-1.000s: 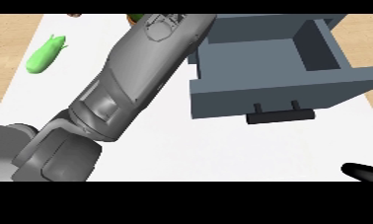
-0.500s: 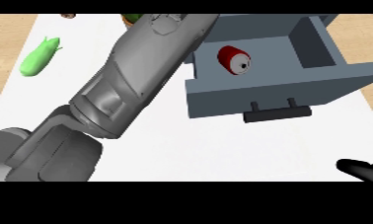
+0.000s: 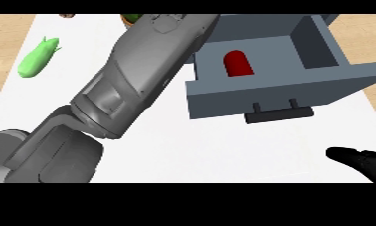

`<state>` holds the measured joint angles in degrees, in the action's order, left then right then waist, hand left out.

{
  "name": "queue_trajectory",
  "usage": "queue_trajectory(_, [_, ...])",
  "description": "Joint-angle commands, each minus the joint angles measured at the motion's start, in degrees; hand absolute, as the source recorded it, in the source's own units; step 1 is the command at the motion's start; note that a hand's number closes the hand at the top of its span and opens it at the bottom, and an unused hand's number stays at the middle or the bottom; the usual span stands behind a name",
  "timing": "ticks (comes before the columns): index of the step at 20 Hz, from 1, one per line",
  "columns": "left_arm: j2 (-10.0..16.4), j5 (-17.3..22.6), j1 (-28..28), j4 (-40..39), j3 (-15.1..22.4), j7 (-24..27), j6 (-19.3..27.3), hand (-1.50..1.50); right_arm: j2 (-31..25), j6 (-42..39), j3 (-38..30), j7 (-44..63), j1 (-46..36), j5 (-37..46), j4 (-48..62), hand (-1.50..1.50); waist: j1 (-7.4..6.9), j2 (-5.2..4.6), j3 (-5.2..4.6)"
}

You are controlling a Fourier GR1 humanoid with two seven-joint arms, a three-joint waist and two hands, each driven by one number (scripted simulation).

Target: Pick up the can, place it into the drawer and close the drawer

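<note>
Sitting inside the open drawer (image 3: 279, 90), the red can (image 3: 238, 63) is resting on the drawer's floor toward the left side, close to the left wall, and nothing is touching it. The grey left forearm (image 3: 140, 80) is stretching from the lower left corner up to the top edge, passing just beside the drawer's left wall and overlapping its rear left corner. The left robot hand is lying beyond that top edge and is not showing, so its state cannot be told. The right robot hand (image 3: 356, 163) is showing at the lower right corner, on the near side of the drawer's front panel and its black handle (image 3: 279, 115), well apart from the can. Only part of it is showing, and whether it is wide or curled cannot be told. A green vegetable (image 3: 40, 56) is lying on the white counter (image 3: 220, 155) at the left, well apart from the drawer.
</note>
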<state>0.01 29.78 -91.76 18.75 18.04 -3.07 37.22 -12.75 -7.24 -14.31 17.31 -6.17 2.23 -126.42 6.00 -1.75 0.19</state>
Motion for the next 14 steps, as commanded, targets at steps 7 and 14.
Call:
queue_trajectory(7, [-0.01, 4.53, -1.68, -0.66, -2.47, 2.83, -1.13, -1.50, -6.83, -1.03, 7.01, -6.01, -5.65, 18.32, 8.71, -1.50, -2.66, -0.14, -0.09])
queue_trajectory(14, [-0.01, 4.64, -1.26, -1.11, -1.09, 4.75, -0.36, -1.50, -6.35, 3.72, 15.20, -9.75, -12.14, 32.76, 20.31, -1.50, -4.54, 0.34, -0.11])
